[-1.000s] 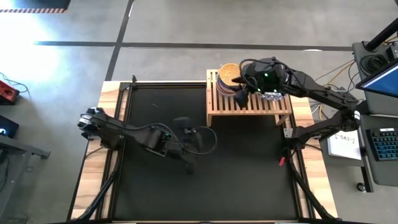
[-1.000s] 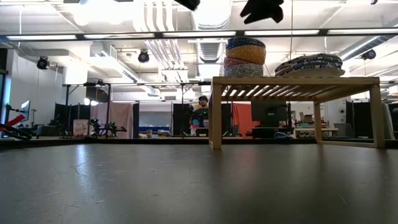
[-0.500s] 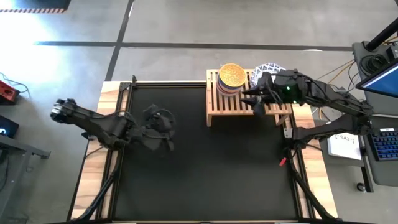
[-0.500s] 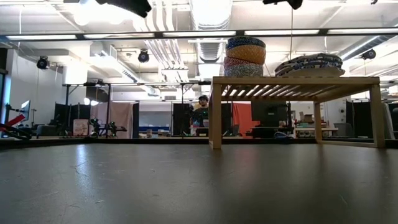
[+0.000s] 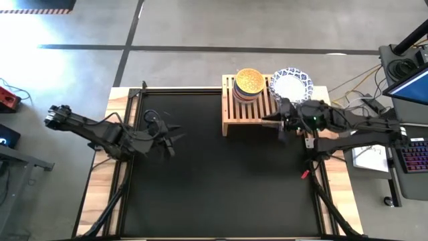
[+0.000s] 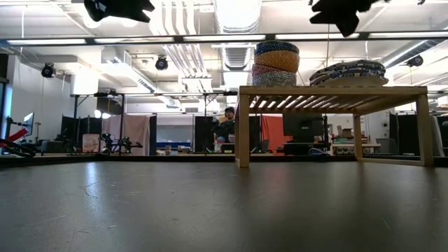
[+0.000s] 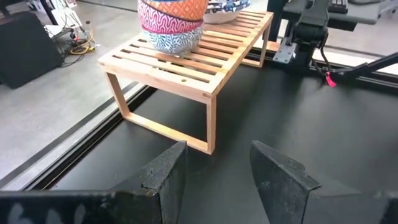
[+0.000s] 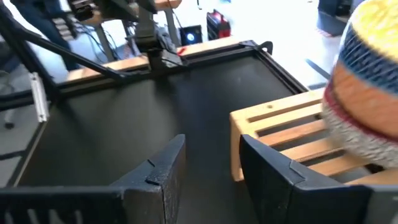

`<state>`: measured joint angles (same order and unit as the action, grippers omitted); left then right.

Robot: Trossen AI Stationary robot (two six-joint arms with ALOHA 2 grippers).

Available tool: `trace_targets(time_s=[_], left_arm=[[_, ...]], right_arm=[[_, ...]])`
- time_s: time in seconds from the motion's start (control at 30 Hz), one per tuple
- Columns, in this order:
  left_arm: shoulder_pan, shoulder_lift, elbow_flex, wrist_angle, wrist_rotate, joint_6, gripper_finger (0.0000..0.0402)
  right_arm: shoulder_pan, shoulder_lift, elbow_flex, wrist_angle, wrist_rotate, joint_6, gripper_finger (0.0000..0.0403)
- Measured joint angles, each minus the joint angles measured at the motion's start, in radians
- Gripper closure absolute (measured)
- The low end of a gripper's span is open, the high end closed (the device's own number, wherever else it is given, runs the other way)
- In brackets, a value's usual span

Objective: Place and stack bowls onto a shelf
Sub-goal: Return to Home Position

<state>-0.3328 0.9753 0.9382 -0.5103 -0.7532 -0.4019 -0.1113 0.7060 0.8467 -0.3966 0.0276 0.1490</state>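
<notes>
Left gripper (image 5: 166, 136): over black mat (image 5: 221, 181), well apart from the shelf, fingers parted, empty.
Right gripper (image 5: 279, 122): fingers parted, empty, just beside wooden shelf (image 5: 257, 110) front edge.
Risk: a low sweep home could clip the slats and topple the tall small-bowl stack (image 5: 249, 83). White blue-rimmed bowls (image 5: 291, 85) sit beside it.

Bright overhead light, sheen on table (image 6: 140, 203)

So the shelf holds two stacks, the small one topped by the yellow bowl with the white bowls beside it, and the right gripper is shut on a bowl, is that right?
Not quite: the right gripper is open and holds nothing, as the right wrist view shows. The rest stands: on the shelf the yellow bowl tops the small stack, with the white bowls beside it.
</notes>
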Motion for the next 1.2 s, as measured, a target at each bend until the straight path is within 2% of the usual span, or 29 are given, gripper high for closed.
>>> trace_targets(time_s=[0.23,0.47,0.77,1.2], left_arm=[[0.0,-0.009,0.0,0.002,0.0,0.0,0.0242],[0.0,-0.009,0.0,0.002,0.0,0.0,0.0242],[0.0,-0.009,-0.001,-0.001,-0.031,0.017,0.0242],[0.0,-0.008,-0.001,-0.001,-0.043,0.023,0.0242]], right_arm=[[0.058,-0.094,-0.218,0.202,0.0,0.056,0.0263],[0.094,-0.145,-0.38,0.356,0.0,0.066,0.0262],[0.145,-0.173,-0.569,0.592,-0.001,0.089,0.0262],[0.147,-0.181,-0.832,0.972,0.026,0.132,0.0262]])
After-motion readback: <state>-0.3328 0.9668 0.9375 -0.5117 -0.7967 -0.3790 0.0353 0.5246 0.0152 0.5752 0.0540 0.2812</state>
